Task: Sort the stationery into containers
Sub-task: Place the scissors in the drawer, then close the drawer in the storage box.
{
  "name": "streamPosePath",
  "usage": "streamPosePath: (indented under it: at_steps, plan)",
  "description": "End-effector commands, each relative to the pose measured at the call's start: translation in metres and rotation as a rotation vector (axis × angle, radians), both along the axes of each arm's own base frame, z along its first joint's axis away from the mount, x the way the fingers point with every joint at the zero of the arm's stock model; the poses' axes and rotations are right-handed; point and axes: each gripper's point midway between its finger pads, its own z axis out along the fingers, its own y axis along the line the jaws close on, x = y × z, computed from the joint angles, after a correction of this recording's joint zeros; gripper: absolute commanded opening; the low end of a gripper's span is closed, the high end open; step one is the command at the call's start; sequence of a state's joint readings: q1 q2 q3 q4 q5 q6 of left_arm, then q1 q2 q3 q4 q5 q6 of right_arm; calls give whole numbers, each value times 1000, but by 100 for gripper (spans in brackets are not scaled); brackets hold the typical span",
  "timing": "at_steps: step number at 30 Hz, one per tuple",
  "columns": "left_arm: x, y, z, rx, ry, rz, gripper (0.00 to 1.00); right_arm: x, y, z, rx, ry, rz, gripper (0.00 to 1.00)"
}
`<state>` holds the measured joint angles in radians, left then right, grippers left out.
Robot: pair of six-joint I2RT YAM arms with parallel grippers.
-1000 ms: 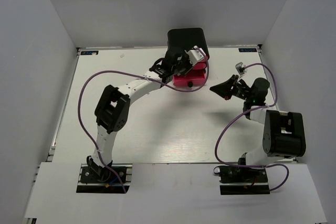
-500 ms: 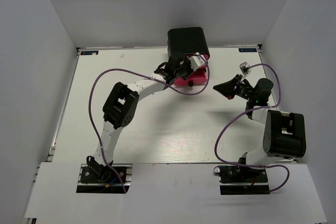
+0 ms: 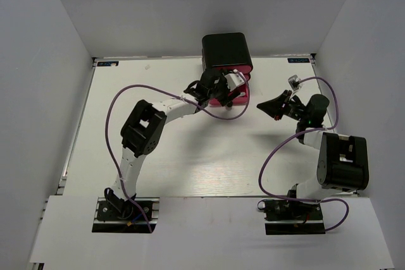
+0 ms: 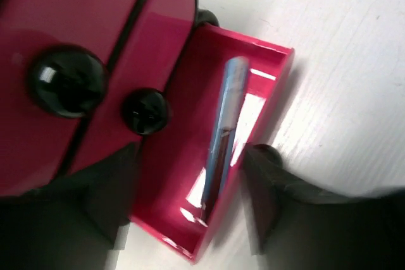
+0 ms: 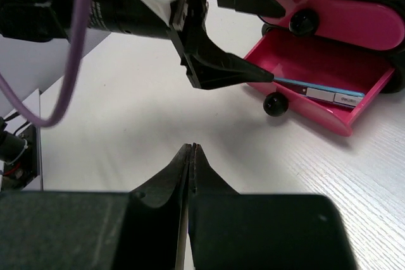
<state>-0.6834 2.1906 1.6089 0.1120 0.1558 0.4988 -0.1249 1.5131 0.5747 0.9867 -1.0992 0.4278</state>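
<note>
The container (image 3: 226, 50) is a black rounded box with pink drawers at the back of the table. Its bottom drawer (image 4: 266, 61) is pulled out. A blue pen (image 4: 226, 124) lies loose inside this drawer, along its length; the same pen (image 5: 319, 93) shows in the right wrist view. My left gripper (image 4: 190, 153) hangs open over the drawer, one finger (image 4: 107, 200) on each side, touching nothing. My right gripper (image 5: 191, 148) is shut and empty above bare table, to the right of the drawer (image 3: 226, 100).
The upper drawers are shut, each with a round black knob (image 4: 66, 80). The open drawer's knob (image 5: 276, 103) points toward the front of the table. Purple cables (image 3: 114, 102) loop over the table beside both arms. White walls enclose the table.
My left gripper has opened over the pulled-out drawer and moved down. My right gripper moved a little to the right a second ago and has since stayed put.
</note>
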Motion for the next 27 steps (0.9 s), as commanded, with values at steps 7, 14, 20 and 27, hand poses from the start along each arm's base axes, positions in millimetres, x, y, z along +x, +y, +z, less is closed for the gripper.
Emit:
streamPosePath:
  at_steps: [7, 14, 20, 27]
  plan:
    - [2, 0, 159, -245, -200, 68, 99, 5, 1, -3, -61, -23, 36, 21]
    - [-29, 55, 199, -478, 21, 330, 99, 27, 18, -35, -90, 208, 21, 30]
    - [-99, 112, 123, -543, 275, 515, 99, 48, 51, -77, -55, 518, -38, 37]
    - [-152, 172, 108, -727, 321, 674, 99, 54, 72, -104, 20, 731, -160, 50]
